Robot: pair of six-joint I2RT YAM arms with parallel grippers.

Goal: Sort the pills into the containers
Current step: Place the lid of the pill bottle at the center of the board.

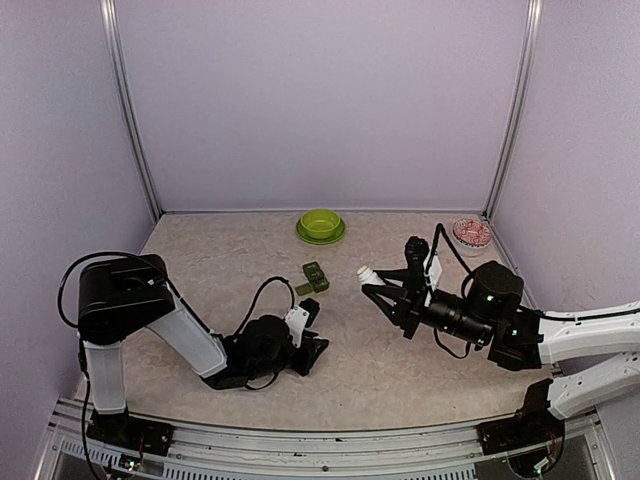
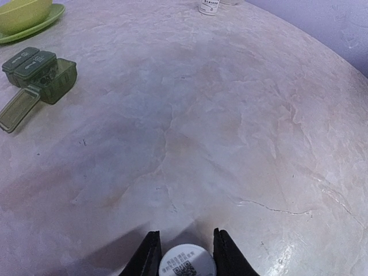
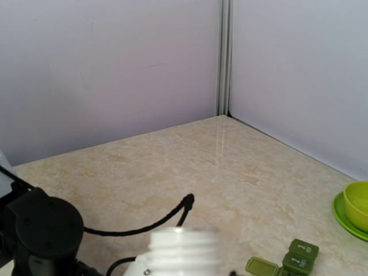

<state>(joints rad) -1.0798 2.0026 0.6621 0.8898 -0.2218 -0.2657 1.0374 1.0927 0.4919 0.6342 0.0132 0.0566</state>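
The dark green pill box (image 1: 314, 277) lies mid-table; in the left wrist view (image 2: 40, 69) one end lid (image 2: 19, 108) is flipped open, and it also shows in the right wrist view (image 3: 294, 256). My right gripper (image 1: 378, 282) is shut on a small white bottle (image 1: 366, 273) and holds it tilted above the table, just right of the box. Its uncapped threaded neck (image 3: 179, 252) fills the bottom of the right wrist view. My left gripper (image 1: 312, 345) rests low on the table, shut on a flat white round cap (image 2: 187, 263). No pills show.
A lime green bowl (image 1: 321, 225) on a plate stands at the back centre. A round container of pink bits (image 1: 471, 232) sits in the back right corner. A white bottle base (image 2: 210, 6) shows at the far edge of the left wrist view.
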